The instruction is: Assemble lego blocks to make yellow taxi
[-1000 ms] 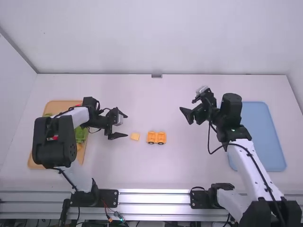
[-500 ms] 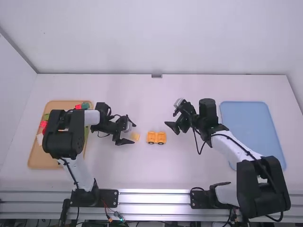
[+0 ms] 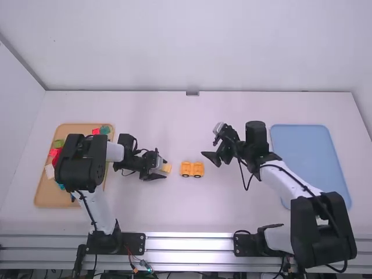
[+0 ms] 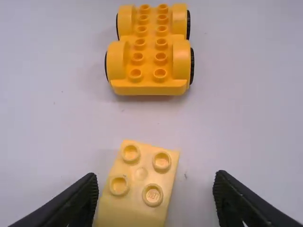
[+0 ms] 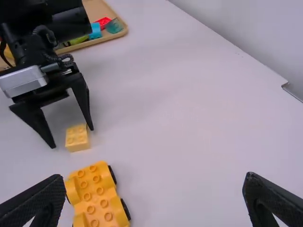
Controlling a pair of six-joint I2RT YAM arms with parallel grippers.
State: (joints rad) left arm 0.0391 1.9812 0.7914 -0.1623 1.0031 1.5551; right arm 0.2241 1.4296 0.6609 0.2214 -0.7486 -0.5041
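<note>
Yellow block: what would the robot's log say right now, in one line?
left fingers: open, around yellow block | wheeled base: on table, nothing stacked on it | right fingers: open, empty

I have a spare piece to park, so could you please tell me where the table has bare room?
Bare table lies between the wheeled base and the back wall, and between that base and the metal rail. It is crowded around the small yellow block, by the left gripper, and at the wooden tray.

Your left hand (image 3: 164, 168) has its fingers parted either side of the yellow block (image 5: 77, 138), near the orange wheeled chassis (image 5: 98, 196).
</note>
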